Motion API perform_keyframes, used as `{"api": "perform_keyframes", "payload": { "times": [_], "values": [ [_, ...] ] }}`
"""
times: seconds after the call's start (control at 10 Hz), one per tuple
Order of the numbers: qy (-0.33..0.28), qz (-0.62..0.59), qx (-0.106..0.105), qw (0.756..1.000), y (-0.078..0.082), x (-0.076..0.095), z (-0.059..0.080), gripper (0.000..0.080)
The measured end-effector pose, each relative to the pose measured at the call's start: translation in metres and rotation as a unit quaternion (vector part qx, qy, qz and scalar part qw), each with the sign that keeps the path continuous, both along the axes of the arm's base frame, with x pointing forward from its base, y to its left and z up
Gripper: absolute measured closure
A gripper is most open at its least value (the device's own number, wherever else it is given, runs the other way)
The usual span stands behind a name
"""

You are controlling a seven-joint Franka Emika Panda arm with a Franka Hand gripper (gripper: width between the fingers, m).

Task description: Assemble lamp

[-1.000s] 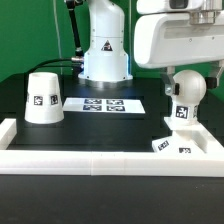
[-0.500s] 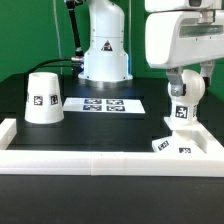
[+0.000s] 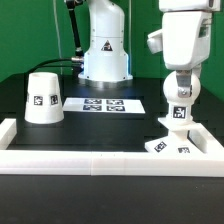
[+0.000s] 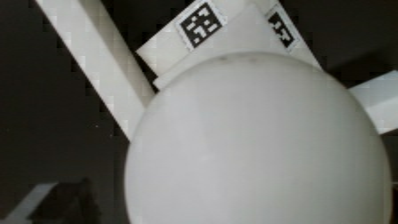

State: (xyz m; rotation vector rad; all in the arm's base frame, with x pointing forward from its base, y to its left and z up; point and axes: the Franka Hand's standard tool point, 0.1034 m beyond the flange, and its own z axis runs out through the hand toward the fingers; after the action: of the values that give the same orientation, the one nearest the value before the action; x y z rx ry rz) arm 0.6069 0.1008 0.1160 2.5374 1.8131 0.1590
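Upright between the jaws, which are open around its round head, the bulb (image 3: 180,90) points neck-down over the base (image 3: 170,147) at the table's (image 3: 90,130) front corner on the exterior view's right; whether they touch I cannot tell. The shade (image 3: 43,98) stands wide end down near the opposite side edge, beside the marker board (image 3: 104,103).

The round white bulb (image 4: 249,140) fills most of the view — smooth, matte, very close. Beyond it sits the angular base (image 4: 231,45), showing two square tags — and a white bar (image 4: 98,60) slants across the dark table (image 4: 45,130).
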Motion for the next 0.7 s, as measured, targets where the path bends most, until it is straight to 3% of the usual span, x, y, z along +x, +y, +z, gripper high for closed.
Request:
{"api": "perform_keyframes", "payload": {
  "times": [0.3,0.7],
  "values": [
    [-0.002,0.148,-0.023,0.989,-0.008,-0.005,-0.005,0.0101],
    [-0.004,0.253,-0.043,0.966,-0.016,-0.004,-0.007,0.0101]
  ]
}}
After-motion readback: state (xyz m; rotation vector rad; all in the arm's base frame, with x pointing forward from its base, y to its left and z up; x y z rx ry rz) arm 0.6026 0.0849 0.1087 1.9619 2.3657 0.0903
